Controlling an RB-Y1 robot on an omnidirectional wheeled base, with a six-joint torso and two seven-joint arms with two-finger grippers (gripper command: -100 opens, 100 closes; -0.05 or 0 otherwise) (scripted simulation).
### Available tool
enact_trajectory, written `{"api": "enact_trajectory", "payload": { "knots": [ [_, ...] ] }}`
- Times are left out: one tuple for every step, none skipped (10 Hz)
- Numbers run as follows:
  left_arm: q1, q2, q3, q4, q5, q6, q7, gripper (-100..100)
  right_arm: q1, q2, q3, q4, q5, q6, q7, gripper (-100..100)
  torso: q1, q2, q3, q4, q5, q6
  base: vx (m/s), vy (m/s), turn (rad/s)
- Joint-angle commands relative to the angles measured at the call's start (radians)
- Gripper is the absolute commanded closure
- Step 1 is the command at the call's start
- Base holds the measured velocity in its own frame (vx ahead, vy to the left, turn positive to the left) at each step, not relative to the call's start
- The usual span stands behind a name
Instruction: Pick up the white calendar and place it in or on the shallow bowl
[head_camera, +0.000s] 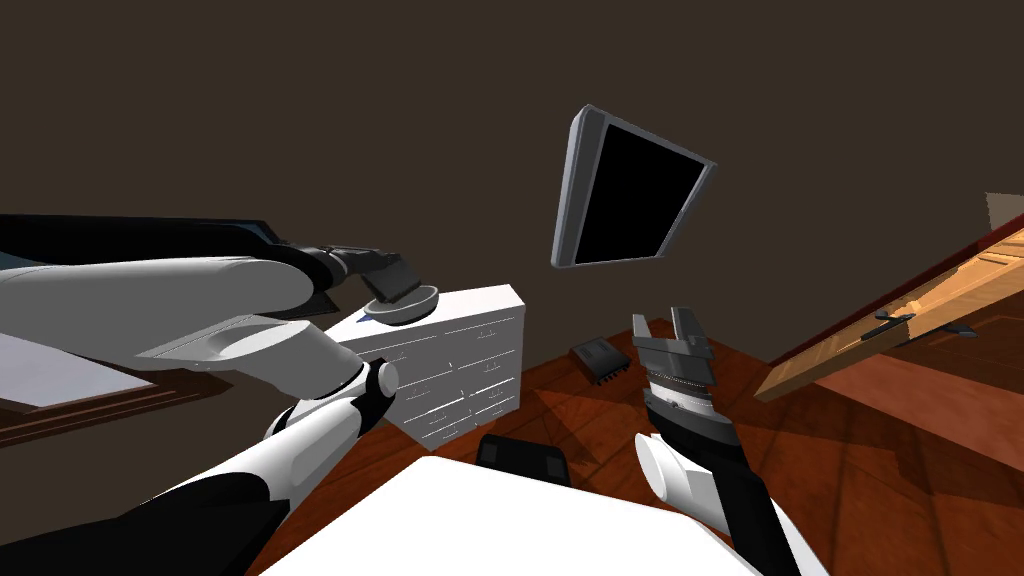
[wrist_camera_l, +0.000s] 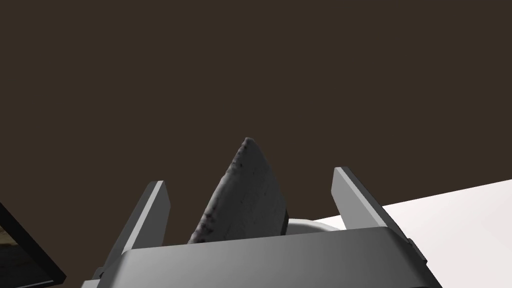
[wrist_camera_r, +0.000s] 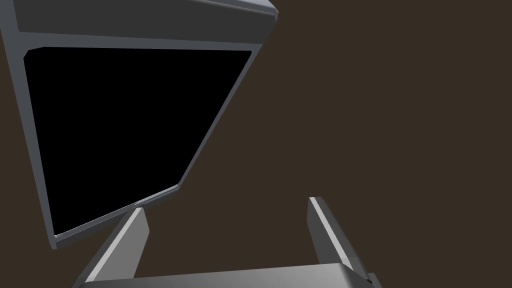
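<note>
Left end effector (wrist_camera_l: 248, 176) straddles calendar (wrist_camera_l: 245, 205); bowl (head_camera: 408, 306) atop dresser (head_camera: 478, 345).

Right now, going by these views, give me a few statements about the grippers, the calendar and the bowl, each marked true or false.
1. The left gripper is open, with the grey speckled calendar standing between its fingers. True.
2. The right gripper is shut on the calendar. False: it is open and empty, raised above the wooden floor.
3. The shallow bowl sits on the white dresser. True.
4. The wall screen shows a bright picture. False: it is plain black.
</note>
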Motion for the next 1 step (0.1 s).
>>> {"api": "enact_trajectory", "payload": {
  "knots": [
    [0.0,0.0,0.0,0.0,0.0,0.0,0.0,0,0.0,0.0,0.0,0.0,0.0,0.0,0.0,0,0.0,0.0,0.0,0.0,0.0,0.0,0.0,0.0,0.0]
  ]
}}
